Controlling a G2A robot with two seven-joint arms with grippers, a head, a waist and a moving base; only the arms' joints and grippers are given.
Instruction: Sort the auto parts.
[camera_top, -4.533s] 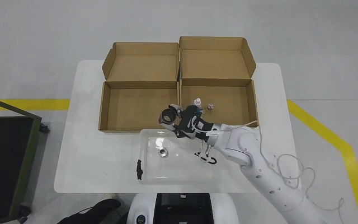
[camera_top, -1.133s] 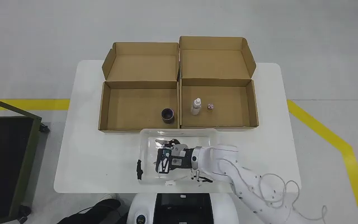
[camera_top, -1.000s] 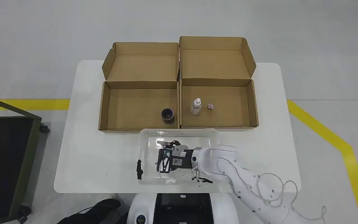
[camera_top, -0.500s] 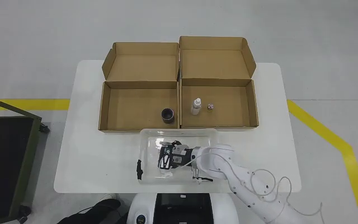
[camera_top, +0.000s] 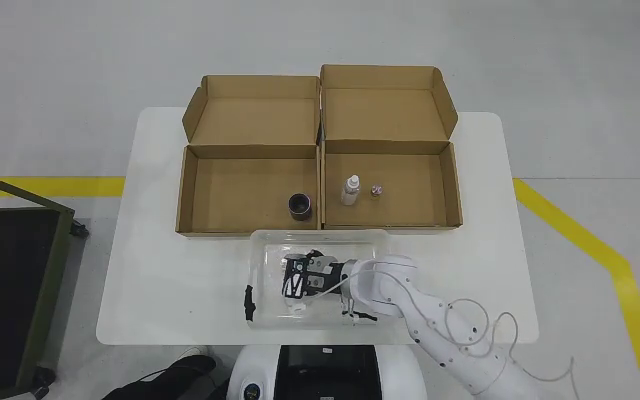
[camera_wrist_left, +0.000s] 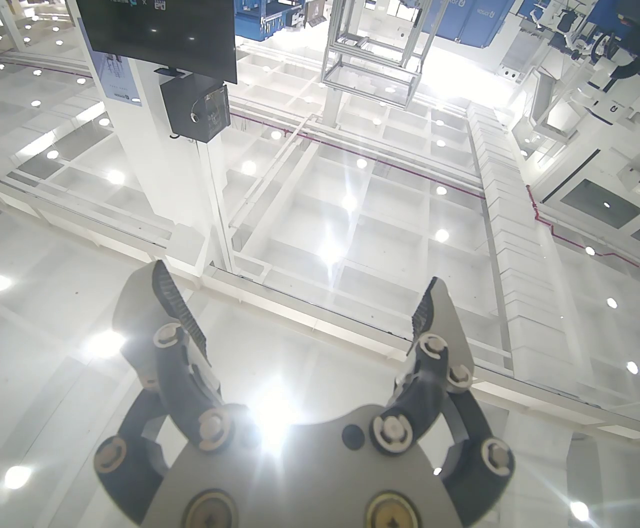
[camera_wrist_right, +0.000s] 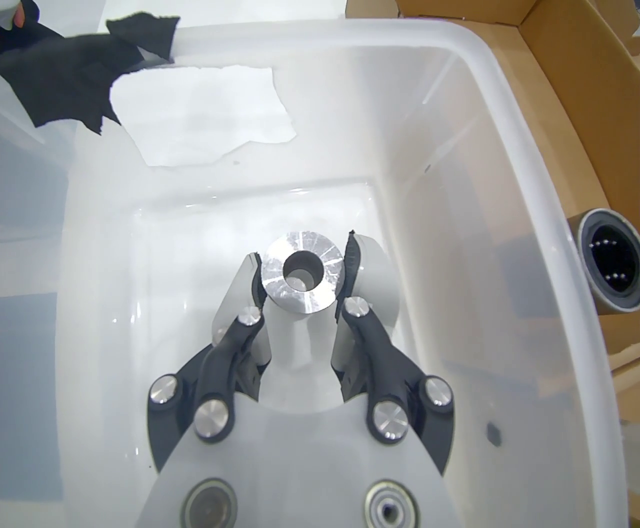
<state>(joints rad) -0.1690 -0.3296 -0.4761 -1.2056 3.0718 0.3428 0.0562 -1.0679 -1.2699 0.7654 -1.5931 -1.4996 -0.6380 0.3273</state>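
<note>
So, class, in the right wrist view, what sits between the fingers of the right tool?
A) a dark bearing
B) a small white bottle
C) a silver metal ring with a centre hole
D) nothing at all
C: the right tool flanks a silver metal ring with a centre hole, one finger touching each side, inside the clear plastic bin.

Two cardboard boxes (camera_top: 235, 190); one clear bin (camera_top: 318, 236); perhaps four parts (camera_top: 300, 206) — one metal ring (camera_wrist_right: 303, 272) among them.
</note>
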